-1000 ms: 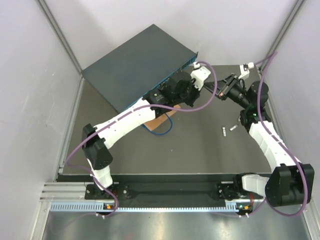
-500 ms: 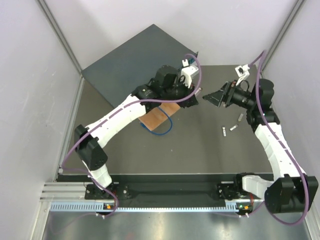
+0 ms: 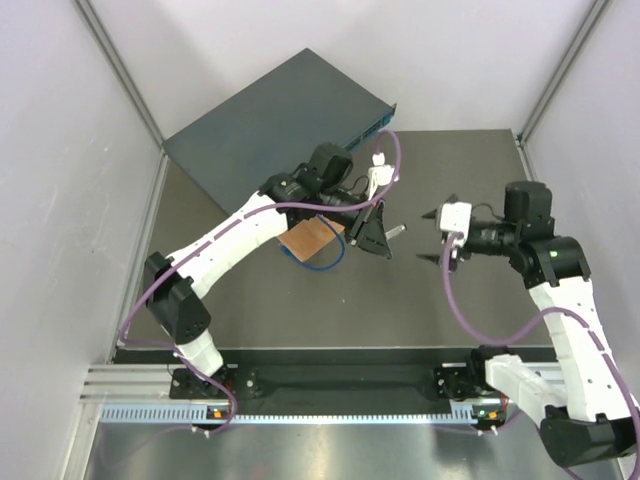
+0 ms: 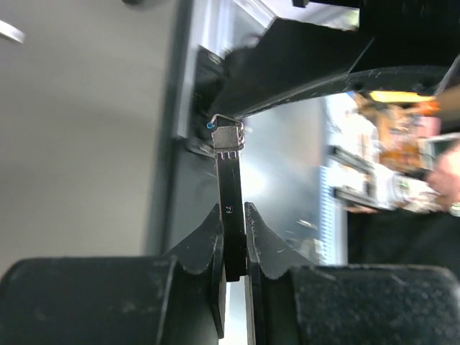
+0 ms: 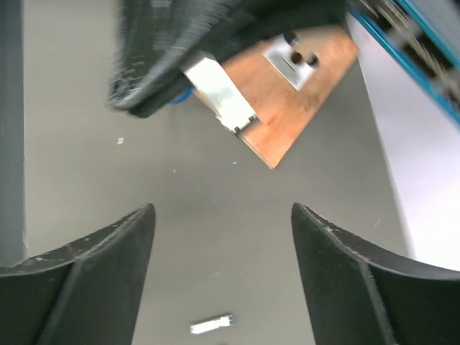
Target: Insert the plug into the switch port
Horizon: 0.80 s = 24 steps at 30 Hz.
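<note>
Pinching the plug [image 4: 231,183] in the left gripper [image 4: 231,215] beside the wooden board [image 3: 306,240]; holding the right gripper [image 3: 428,236] spread wide opposite; leaving the switch [image 3: 270,125] lying far left, apart from the plug.

The switch [image 3: 270,125], a large flat dark teal-blue metal box, lay at an angle, with ports along one long narrow face. The plug [image 4: 231,183], a slim dark bar with a metal end, was pinched in the left gripper [image 3: 375,238], clear of the switch's port face.
</note>
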Tool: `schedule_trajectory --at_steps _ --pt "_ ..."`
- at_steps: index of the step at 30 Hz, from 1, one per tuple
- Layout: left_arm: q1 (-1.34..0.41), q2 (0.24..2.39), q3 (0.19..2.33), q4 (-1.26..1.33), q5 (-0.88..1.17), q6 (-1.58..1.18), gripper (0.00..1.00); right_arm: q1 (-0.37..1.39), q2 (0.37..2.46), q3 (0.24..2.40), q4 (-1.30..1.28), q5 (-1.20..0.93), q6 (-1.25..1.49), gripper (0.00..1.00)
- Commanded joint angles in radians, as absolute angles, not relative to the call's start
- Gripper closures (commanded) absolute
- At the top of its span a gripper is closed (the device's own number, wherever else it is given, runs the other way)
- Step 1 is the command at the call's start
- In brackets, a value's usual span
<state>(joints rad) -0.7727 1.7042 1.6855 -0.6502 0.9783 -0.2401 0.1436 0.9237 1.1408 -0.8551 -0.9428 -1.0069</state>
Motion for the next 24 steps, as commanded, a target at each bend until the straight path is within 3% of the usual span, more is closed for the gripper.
schedule_trajectory --at_steps 1,9,24 --pt "-0.767 1.701 1.634 -0.641 1.117 -0.31 1.0 0.259 0.893 1.151 -0.98 -0.898 -1.36 0.27" --pt "-0.767 1.717 1.597 -0.657 1.177 -0.354 1.0 0.377 0.933 1.173 -0.969 -0.816 -1.413 0.42" --pt "-0.767 1.729 1.58 -0.646 1.172 -0.382 1.0 0.505 0.962 1.175 -0.879 -0.741 -1.365 0.51"
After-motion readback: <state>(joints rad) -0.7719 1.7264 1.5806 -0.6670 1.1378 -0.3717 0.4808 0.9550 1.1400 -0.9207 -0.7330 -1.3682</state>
